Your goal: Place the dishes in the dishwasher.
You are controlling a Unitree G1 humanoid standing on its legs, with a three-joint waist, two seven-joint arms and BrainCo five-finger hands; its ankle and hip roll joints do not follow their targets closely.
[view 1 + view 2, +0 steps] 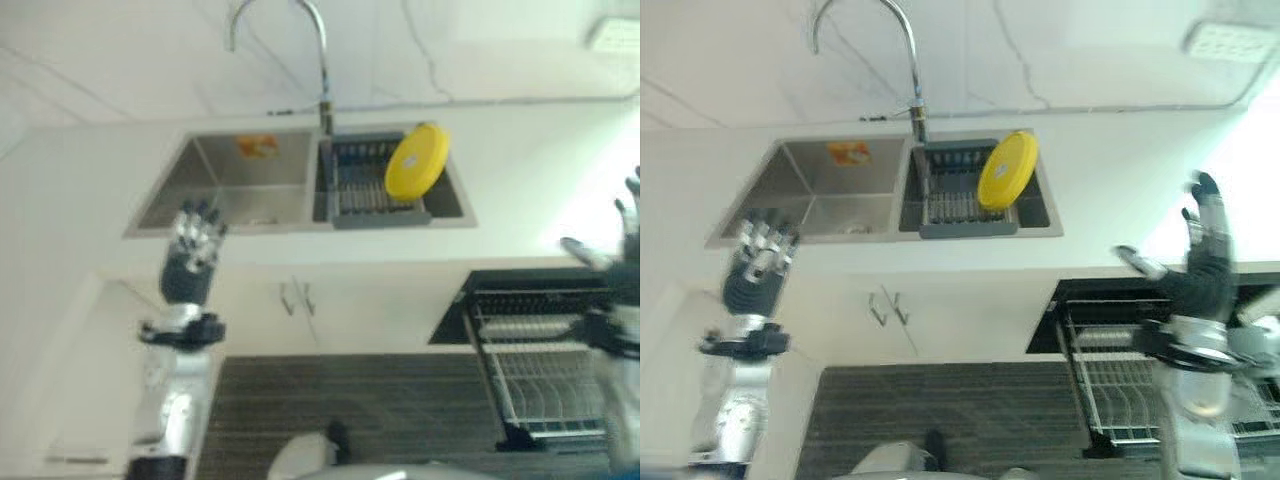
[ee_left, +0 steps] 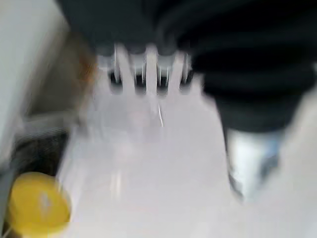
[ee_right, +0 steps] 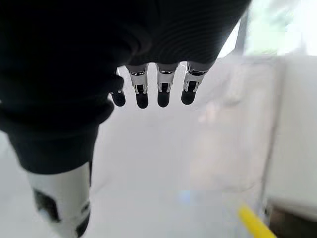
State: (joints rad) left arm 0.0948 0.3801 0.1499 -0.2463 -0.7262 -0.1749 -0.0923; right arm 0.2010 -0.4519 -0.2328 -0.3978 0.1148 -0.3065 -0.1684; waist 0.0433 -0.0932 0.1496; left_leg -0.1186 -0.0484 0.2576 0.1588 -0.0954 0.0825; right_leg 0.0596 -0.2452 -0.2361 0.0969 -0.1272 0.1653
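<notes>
Dishwork here centres on a round yellow plate (image 1: 1007,169), which leans tilted on its edge in a dark wire dish rack (image 1: 958,198) set inside the right basin of the double stainless steel sink (image 1: 222,180) sunk into the white bench (image 1: 1110,170); the same plate shows at the edge of the left wrist view. A curved chrome tap (image 1: 322,60) rises from the divider between the basins, just behind the rack, and an orange sticker (image 1: 257,146) sits on the back wall of the left basin. Below the bench, white cabinet doors with two slim metal handles (image 1: 296,297) stand between the sink and the dark striped floor (image 1: 350,400). To the right, the pulled-out wire rack of the dishwasher (image 1: 545,375) projects out under the bench edge, well apart from the plate. The left hand (image 1: 197,240) hovers in front of the left basin with fingers relaxed and straight, holding nothing. The right hand (image 1: 1200,255) is raised above the dishwasher rack, fingers spread and thumb out, also grasping nothing.
</notes>
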